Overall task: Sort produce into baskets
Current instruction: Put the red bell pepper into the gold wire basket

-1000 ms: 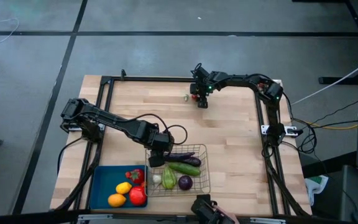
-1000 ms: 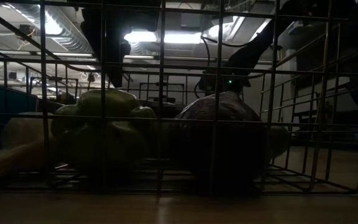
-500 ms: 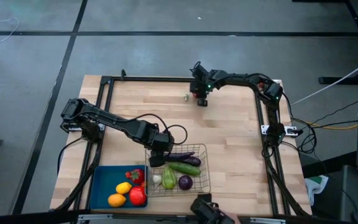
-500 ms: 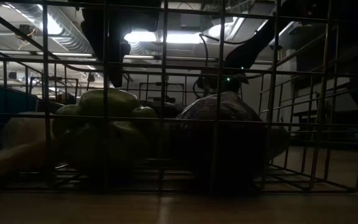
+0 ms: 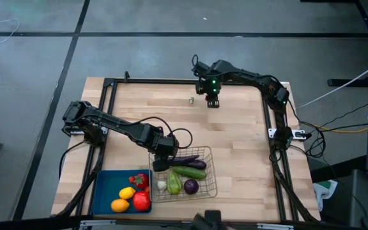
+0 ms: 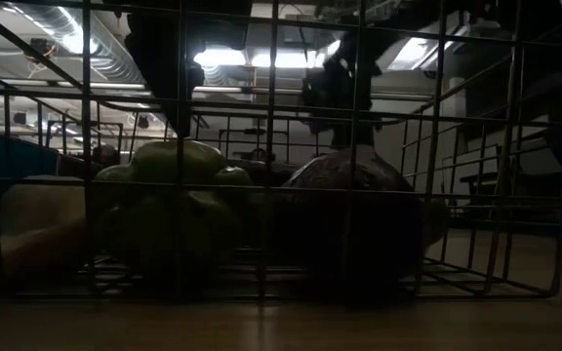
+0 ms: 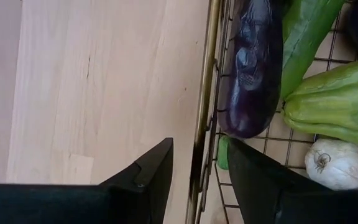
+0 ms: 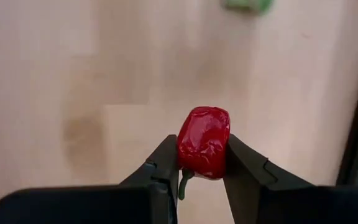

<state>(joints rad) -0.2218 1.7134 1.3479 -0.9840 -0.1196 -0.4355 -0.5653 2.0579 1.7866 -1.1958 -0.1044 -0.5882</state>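
From my station I see the right pincer [image 8: 201, 163] clamped on a small red pepper [image 8: 204, 142], its 2 fingers pressing the fruit from either side with a green stem poking out below; in the high view that right pincer [image 5: 212, 97] sits over the far part of the wooden surface [image 5: 235, 140], near the far rail of the black frame. A small greenish item [image 5: 191, 99] lies on the surface just beside it, and I cannot tell what it is. The left pincer [image 7: 197, 171] straddles the rim of the wire basket [image 7: 205, 93], 1 finger outside over bare wood and 1 inside, with a gap between them holding only the wire edge. In the high view the left pincer [image 5: 160, 160] is at the basket's far left corner. Inside the wire basket [image 5: 213, 182] I see a purple eggplant [image 7: 250, 68], a green cucumber [image 7: 306, 34], a pale green vegetable [image 7: 337, 109] and a white garlic [image 7: 335, 163], plus a round purple item [image 5: 190, 187]. The blue tray [image 5: 102, 191] sits touching the basket's left side near the front edge and holds a yellow lemon [image 5: 127, 193], an orange [image 5: 120, 206] and red fruits [image 5: 141, 200].
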